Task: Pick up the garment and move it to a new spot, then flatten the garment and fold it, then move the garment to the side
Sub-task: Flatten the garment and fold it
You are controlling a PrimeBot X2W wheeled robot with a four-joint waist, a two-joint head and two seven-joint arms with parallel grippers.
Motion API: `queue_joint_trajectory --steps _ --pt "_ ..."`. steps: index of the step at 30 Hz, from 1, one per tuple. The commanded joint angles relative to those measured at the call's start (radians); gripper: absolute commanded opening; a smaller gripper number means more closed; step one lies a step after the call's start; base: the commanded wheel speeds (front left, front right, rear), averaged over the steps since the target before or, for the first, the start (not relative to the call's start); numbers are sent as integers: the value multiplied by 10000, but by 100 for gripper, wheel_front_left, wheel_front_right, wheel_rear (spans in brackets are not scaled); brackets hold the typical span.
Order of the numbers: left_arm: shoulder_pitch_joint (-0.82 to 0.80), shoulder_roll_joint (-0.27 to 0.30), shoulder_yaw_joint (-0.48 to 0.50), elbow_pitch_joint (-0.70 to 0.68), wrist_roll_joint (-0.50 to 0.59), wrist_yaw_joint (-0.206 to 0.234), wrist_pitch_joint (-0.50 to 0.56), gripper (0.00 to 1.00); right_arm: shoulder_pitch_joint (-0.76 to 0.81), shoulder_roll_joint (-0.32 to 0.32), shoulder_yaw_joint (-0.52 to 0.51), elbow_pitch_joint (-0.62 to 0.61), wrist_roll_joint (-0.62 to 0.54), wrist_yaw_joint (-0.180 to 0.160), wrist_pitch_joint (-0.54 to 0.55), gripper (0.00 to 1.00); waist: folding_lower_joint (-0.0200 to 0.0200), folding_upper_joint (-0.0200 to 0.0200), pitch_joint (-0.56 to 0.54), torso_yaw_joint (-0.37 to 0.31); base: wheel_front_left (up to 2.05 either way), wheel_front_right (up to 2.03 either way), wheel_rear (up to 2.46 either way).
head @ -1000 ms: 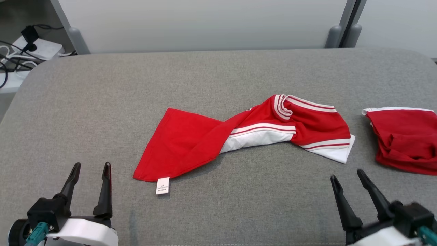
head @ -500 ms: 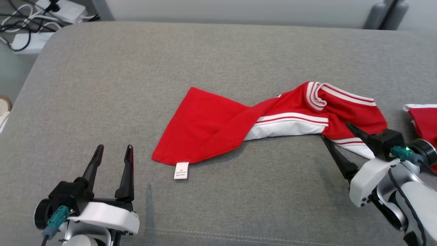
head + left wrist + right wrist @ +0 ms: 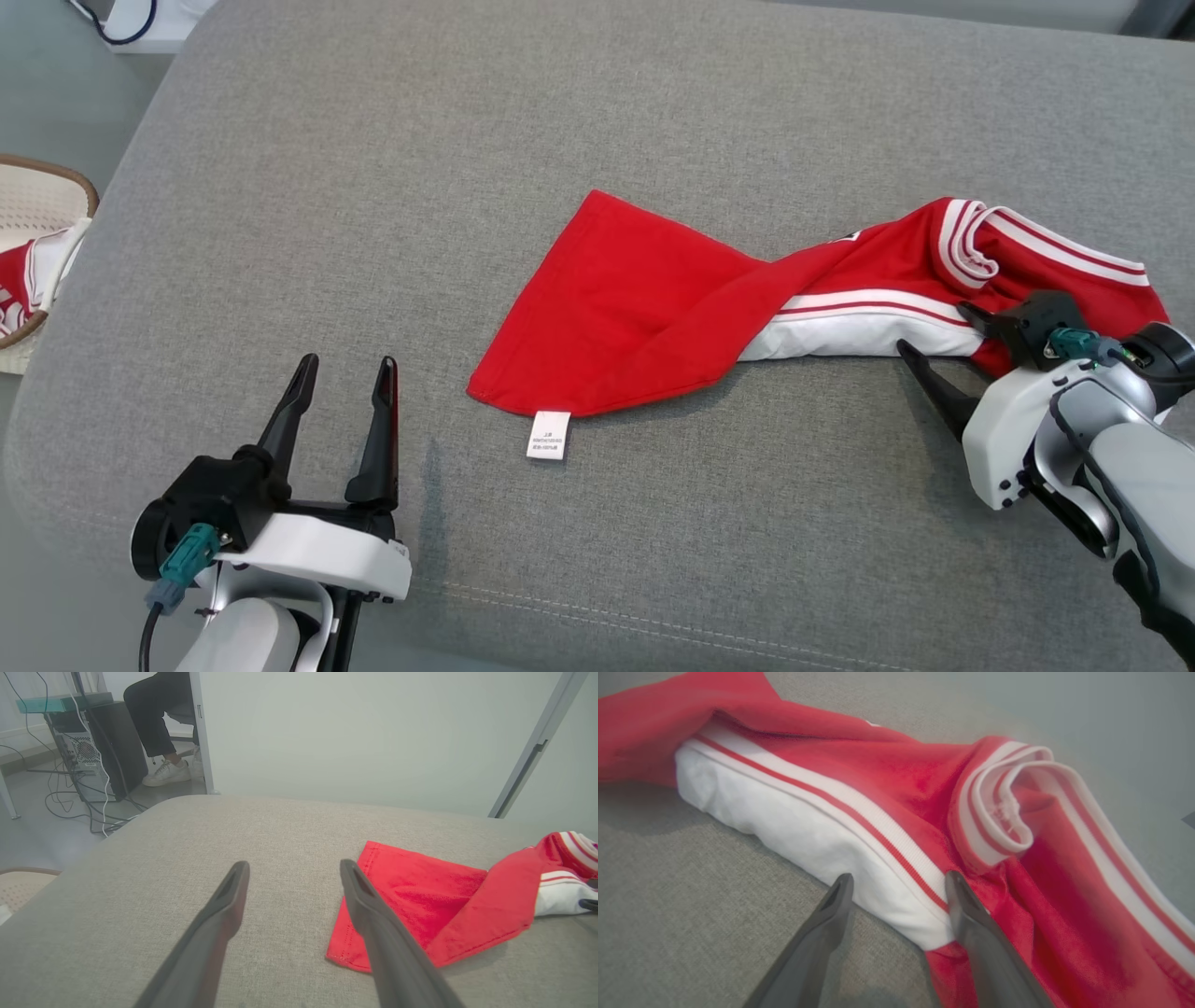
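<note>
The garment (image 3: 653, 308), red with white panels and striped trim, lay twisted on the grey fabric-covered table (image 3: 597, 112). From the head view's centre it ran out toward 3 o'clock. Its flat red end pointed to 9 o'clock, with a small white label (image 3: 548, 436) sticking out at the hem. Its bunched striped end (image 3: 971, 243) sat at 3 o'clock.

Off the table at 9 o'clock stood a woven basket (image 3: 65, 170) with a brown rim, and inside it lay a red-and-white cloth (image 3: 14, 289). At 11 o'clock a white box (image 3: 149, 19) with a dark cable sat on the floor. In the left wrist view, beyond the table at 11 o'clock, were a computer tower (image 3: 84, 756), loose cables (image 3: 93, 812) and a seated person's white shoe (image 3: 163, 772).

The left pincer (image 3: 346, 362) was at 7 o'clock, spread open and empty, well apart from the garment, with bare table between them. From its own camera, the left pincer (image 3: 294, 863) had the red hem (image 3: 420, 896) at 3 o'clock.

The right pincer (image 3: 932, 327) was at 4 o'clock, also spread open and gripping nothing, right at the garment's white panel. In its wrist view the right pincer (image 3: 899, 875) had one finger over bare table and the other over the cloth (image 3: 887, 779). Whether either touched the fabric could not be told.
</note>
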Motion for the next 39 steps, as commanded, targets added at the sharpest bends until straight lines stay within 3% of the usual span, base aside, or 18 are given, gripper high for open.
queue_joint_trajectory --steps 1,4,6,8,9,16,21,30,31,34,39 --pt "-454 212 397 -141 116 -89 -107 100 -110 -182 130 -38 115 40 -9 100 0 0 60 48 0 0 0" --pt "-552 86 462 -4 201 -203 -122 100 -471 -193 601 322 377 40 -6 100 0 0 147 76 0 0 0" --pt "-587 41 508 58 246 -252 -126 100 -627 -194 840 440 484 40 -56 69 0 0 170 67 0 0 0" --pt "-609 -5 561 109 290 -299 -129 100 -743 -185 1081 542 610 40 -91 6 0 0 171 46 0 0 0" --pt "-615 -30 592 126 316 -321 -129 100 -785 -184 1200 576 686 40 -118 0 0 0 162 35 0 0 0" --pt "-581 -190 807 196 510 -463 -132 100 -926 -329 1677 487 1325 40 -467 0 0 0 94 -84 0 0 0" --pt "-501 -286 966 215 620 -544 -132 100 -855 -731 2198 -625 2270 40 -201 0 0 0 60 -248 0 0 0" --pt "-471 -395 1189 264 796 -703 -133 100 -1185 -2707 2930 -3771 4799 40 1422 0 0 0 32 -529 0 0 0" --pt "-471 -395 1189 264 796 -703 -133 100 -1185 -2707 2930 -3771 4799 40 1422 0 0 0 32 -529 0 0 0" --pt "-455 -426 1236 310 837 -742 -133 100 -1255 -3185 2922 -4567 5999 40 2185 0 0 0 -15 -595 0 0 0" --pt "-457 -480 1240 374 904 -820 -133 100 -1174 -3657 2716 -4899 8221 40 3778 0 0 0 -107 -610 0 0 0"
